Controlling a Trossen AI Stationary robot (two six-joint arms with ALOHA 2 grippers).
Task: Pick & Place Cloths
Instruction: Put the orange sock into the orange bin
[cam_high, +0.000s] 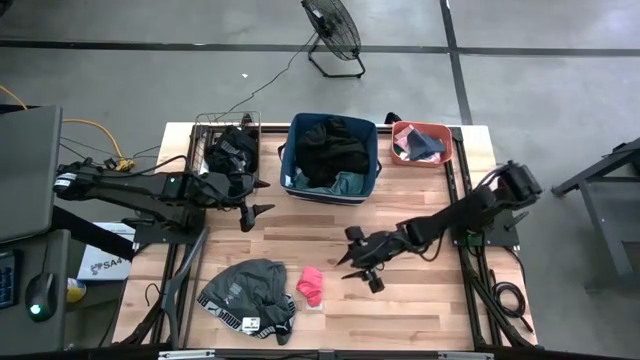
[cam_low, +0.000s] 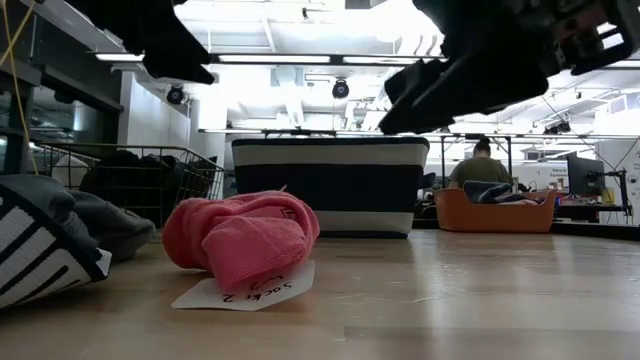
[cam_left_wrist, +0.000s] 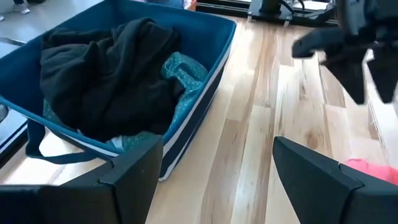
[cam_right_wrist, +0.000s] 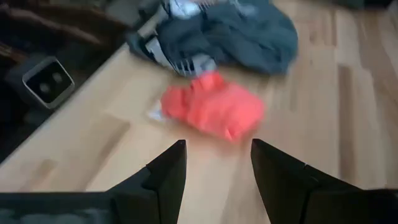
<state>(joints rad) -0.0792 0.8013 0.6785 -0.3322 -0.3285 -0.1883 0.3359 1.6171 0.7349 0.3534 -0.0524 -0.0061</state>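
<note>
A bright pink cloth (cam_high: 311, 286) lies bunched on the table near its front edge, on a white paper label (cam_low: 245, 290). Left of it lies a grey and black cloth (cam_high: 245, 295) with a striped band. My right gripper (cam_high: 348, 266) hovers open just right of the pink cloth (cam_right_wrist: 214, 109), slanting down toward it and touching nothing. My left gripper (cam_high: 262, 197) stands open above the table, in front of the blue bin (cam_high: 330, 155) and the wire basket (cam_high: 228, 150), with nothing between its fingers (cam_left_wrist: 124, 168).
The blue bin (cam_left_wrist: 211, 68) holds black and teal cloths. The wire basket at the far left holds black cloths. A coral tub (cam_high: 422, 145) at the far right holds grey cloths. Bare wood lies between the two grippers. A person sits in the room beyond the table.
</note>
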